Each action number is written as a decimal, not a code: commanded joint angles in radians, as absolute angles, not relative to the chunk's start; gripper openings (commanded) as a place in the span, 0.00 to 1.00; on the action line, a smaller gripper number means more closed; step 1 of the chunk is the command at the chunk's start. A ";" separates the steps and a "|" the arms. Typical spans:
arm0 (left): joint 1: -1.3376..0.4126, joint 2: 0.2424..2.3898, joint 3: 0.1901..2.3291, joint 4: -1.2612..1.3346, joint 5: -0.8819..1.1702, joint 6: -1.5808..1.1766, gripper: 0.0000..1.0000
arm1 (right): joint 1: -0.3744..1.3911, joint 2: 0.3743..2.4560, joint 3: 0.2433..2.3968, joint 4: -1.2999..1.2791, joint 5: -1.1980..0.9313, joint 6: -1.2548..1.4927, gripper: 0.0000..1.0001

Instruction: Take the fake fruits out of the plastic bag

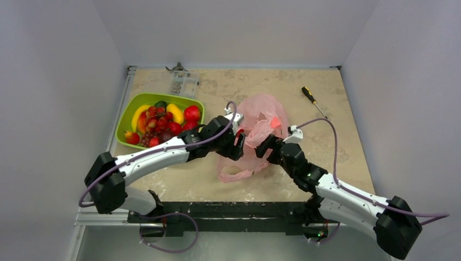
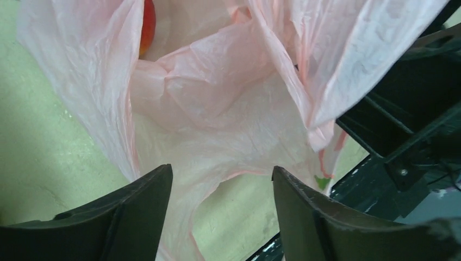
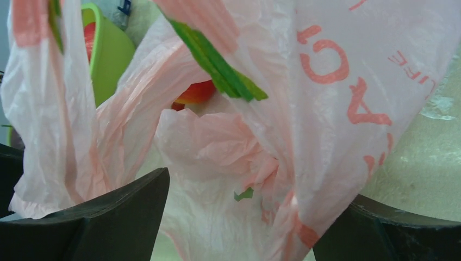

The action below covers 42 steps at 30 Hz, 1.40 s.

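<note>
The pink plastic bag (image 1: 260, 120) lies crumpled mid-table, its handles trailing toward me. One red-orange fake fruit (image 2: 148, 27) shows inside its folds, and the right wrist view catches it too, as a red fruit (image 3: 197, 91). Several other fake fruits (image 1: 163, 122) lie in the lime-green tray (image 1: 126, 117). My left gripper (image 1: 239, 145) is at the bag's left side, open, and the bag's rim (image 2: 228, 175) hangs untouched between its fingers (image 2: 141, 212). My right gripper (image 1: 265, 148) is at the bag's near right side, open wide, with loose plastic draped between its fingers (image 3: 125, 212).
A yellow-handled screwdriver (image 1: 313, 100) lies at the back right. A small clear plastic piece (image 1: 182, 82) sits behind the tray near the back wall. The two arms almost meet over the middle of the bag. The tray's wall (image 3: 111, 54) shows beyond the bag.
</note>
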<state>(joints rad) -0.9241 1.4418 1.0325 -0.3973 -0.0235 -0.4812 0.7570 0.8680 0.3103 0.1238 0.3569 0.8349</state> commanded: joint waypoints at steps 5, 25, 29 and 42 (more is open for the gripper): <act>-0.879 1.330 1.027 -0.328 -0.016 -0.533 0.78 | 0.756 0.871 0.481 -0.043 0.374 0.980 0.95; -0.865 1.378 0.872 -0.191 0.114 -0.646 0.61 | 0.757 0.683 0.906 -0.594 0.197 0.581 0.99; -0.865 1.351 0.846 -0.177 0.110 -0.659 0.61 | 0.758 0.790 1.007 -0.568 0.179 0.398 0.99; -0.866 1.333 0.806 -0.129 0.142 -0.691 0.61 | 0.767 0.872 0.938 -0.713 0.085 0.725 0.84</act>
<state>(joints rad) -0.8680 1.3369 0.8200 -0.1936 0.1116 -0.6704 0.7586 0.9249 0.9936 -0.7013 0.1478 0.6075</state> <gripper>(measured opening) 0.611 0.850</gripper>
